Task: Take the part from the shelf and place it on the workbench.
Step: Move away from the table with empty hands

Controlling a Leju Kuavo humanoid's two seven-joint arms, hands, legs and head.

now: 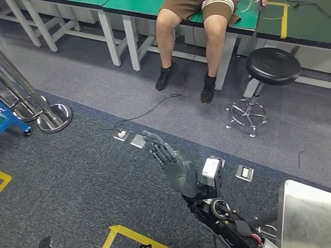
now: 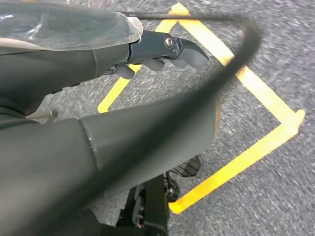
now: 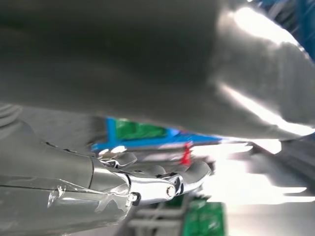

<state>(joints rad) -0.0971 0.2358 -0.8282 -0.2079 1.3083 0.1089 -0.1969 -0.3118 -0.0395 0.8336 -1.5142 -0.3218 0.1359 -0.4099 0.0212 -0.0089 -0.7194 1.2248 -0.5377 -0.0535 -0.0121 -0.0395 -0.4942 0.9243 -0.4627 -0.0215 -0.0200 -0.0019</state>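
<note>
My right hand (image 1: pixel 168 156) reaches forward over the dark carpet in the head view, its fingers stretched out and nothing in them. In the right wrist view the fingers (image 3: pixel 174 183) lie apart from the thumb (image 3: pixel 185 64); behind them is a blurred blue and green rack (image 3: pixel 148 133). My left hand (image 2: pixel 156 88) hangs above the floor, with its fingers (image 2: pixel 174 49) bent and empty. A blue frame (image 1: pixel 10 120) shows at the left edge of the head view. Green-topped workbenches (image 1: pixel 132 6) stand at the far side. I see no part in any frame.
A person (image 1: pixel 191 46) sits on the green bench with feet on the floor. A black stool (image 1: pixel 271 67) stands to the right. Chrome legs with a round foot (image 1: pixel 55 116) are on the left. Yellow tape (image 1: pixel 124 233) marks the carpet, with floor sockets (image 1: pixel 121 135) and a cable (image 1: pixel 156 106).
</note>
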